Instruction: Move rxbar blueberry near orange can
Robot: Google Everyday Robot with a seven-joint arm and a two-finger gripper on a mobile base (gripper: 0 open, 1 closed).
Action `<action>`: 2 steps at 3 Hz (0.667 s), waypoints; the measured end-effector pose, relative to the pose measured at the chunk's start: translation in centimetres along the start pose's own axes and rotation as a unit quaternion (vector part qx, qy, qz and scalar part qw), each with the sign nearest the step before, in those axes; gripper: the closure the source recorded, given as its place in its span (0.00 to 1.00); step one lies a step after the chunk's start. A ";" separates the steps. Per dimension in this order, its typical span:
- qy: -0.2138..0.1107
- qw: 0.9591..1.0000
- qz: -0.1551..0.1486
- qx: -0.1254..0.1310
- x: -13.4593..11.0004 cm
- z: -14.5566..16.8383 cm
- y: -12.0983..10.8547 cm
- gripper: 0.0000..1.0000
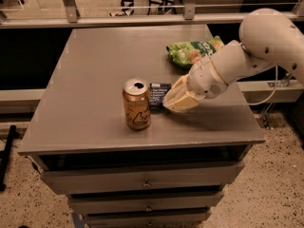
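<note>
The orange can (137, 104) stands upright near the front middle of the grey table (95, 65). The rxbar blueberry (159, 95) lies flat on the table just right of the can, a small gap between them. My gripper (171, 102) is low over the table at the bar's right edge, open and holding nothing. Its tips overlap the bar's right side. The white arm reaches in from the right.
A green chip bag (192, 51) lies at the back right of the table, behind my arm. The table's front edge is close below the can. Drawers sit under the tabletop. A metal rail runs behind the table.
</note>
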State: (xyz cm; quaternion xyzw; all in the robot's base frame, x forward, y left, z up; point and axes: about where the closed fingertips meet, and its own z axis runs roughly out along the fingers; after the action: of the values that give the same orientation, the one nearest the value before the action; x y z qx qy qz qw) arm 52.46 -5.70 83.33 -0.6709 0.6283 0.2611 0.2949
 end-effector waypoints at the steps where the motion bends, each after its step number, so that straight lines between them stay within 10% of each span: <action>1: 0.012 1.000 -0.004 0.003 0.6 -0.7 -0.1 0.28; 2: 0.020 1.000 -0.015 0.008 0.3 -1.6 -0.4 0.04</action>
State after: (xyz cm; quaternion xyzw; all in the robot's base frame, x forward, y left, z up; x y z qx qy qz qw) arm 52.80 -7.05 84.28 -0.6833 0.6258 0.2377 0.2914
